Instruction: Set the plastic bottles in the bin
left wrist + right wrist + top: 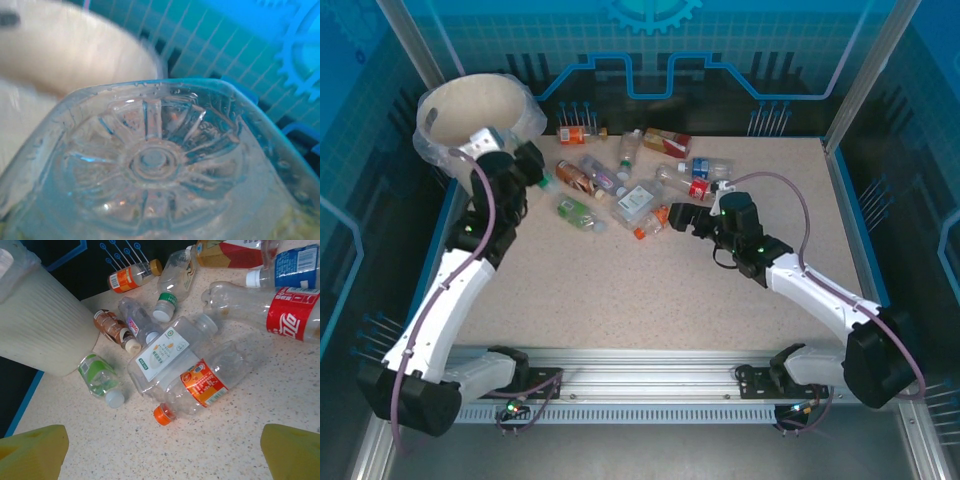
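1. While the left fingers (pixel 485 147) grip a clear bottle (pixel 152 160) at about half their full opening, its ribbed base faces the left wrist camera.
2. Just beyond and left of that grip stands the bin (pixel 526 108), with its cream wall close behind the held bottle. From above, the left fingers sit at the bin's near rim, where the bag folds over.
3. Whether the held bottle is over the bin's mouth or just outside the rim cannot be told.
4. The right fingers (pixel 681 215) are spread wide and hold nothing. They hang above the tabletop (pixel 650 300), at the near edge of the loose bottles (pixel 620 185).
5. Straight ahead of the right fingers, between the two yellow tips, lies an orange-capped bottle (pixel 197 387) on its side, with its cap nearest them.
6. Touching it on the far side is a white-label bottle (pixel 160 356), also on its side.
7. Ahead and to the left of the right fingers lies a green-label bottle (pixel 97 376), close to the foot of the bin.
8. Just past that one, a brown bottle (pixel 112 327) and a purple-label bottle (pixel 137 322) lie side by side.
9. Ahead and to the right lies a red-label bottle (pixel 280 315), with a blue-label bottle (pixel 295 262) beyond it.
10. Farthest from the right fingers, near the back edge of the tabletop, lie an orange-label bottle (pixel 131 276) and a white-capped bottle (pixel 172 282) with a green band at its neck.
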Tool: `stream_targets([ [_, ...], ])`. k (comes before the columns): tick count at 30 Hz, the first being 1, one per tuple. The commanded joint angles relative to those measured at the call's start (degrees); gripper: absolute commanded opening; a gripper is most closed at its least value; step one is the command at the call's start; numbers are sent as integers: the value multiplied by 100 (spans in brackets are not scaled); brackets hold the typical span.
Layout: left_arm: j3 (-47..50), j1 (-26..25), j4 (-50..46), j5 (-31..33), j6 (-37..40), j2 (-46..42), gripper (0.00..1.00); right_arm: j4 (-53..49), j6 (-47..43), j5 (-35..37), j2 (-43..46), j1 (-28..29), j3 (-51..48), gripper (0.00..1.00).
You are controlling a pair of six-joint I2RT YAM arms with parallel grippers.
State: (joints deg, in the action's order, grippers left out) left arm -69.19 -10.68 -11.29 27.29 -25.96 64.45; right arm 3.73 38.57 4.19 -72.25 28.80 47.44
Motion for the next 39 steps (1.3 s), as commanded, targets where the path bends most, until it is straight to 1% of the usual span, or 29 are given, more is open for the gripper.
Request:
stream_targets([
  [1, -726, 334, 108, 135, 985, 358, 45, 146, 106, -163, -115, -54, 261, 100],
  [4, -1254, 852, 172, 129, 1151, 782, 45, 139, 107, -242, -169, -53, 266, 100],
  [5, -1424, 1000, 179, 127, 1221, 933, 45, 121, 97, -258, -178, -47, 426, 100],
  [8, -1973, 1457, 105, 55, 1407, 1526, 45, 41, 68, -287, -159, -47, 468, 100],
  [11, -2253, 1867, 178, -58, 1531, 1991, 45, -61, -6, -250, -127, -44, 518, 100],
  [13, -2413, 2109, 218, -181, 1604, 2272, 45, -150, -64, -205, -102, -50, 570, 100],
  [15, -2575, 2319, 228, -468, 1711, 2529, 46, -227, -109, -198, -97, -50, 624, 100],
  [21, -2865, 2678, 387, -601, 2300, 3206, 46, -267, -100, -256, -165, -40, 696, 100],
  [25, -3099, 2823, 356, -677, 2525, 3552, 48, -317, -95, -328, -160, -52, 696, 100],
  [29, -3569, 2869, 90, -613, 2758, 3988, 51, -402, -139, -285, -117, -44, 677, 100],
  [32, -3854, 2869, -49, -409, 2798, 4282, 54, -459, -157, -260, -88, -44, 665, 100],
  [35, -4147, 2878, -266, -255, 2668, 4515, 62, -511, -161, -270, -45, -52, 652, 100],
  [39, -4450, 2869, -570, -376, 2347, 4599, 71, -604, -174, -200, 50, -50, 593, 100],
])
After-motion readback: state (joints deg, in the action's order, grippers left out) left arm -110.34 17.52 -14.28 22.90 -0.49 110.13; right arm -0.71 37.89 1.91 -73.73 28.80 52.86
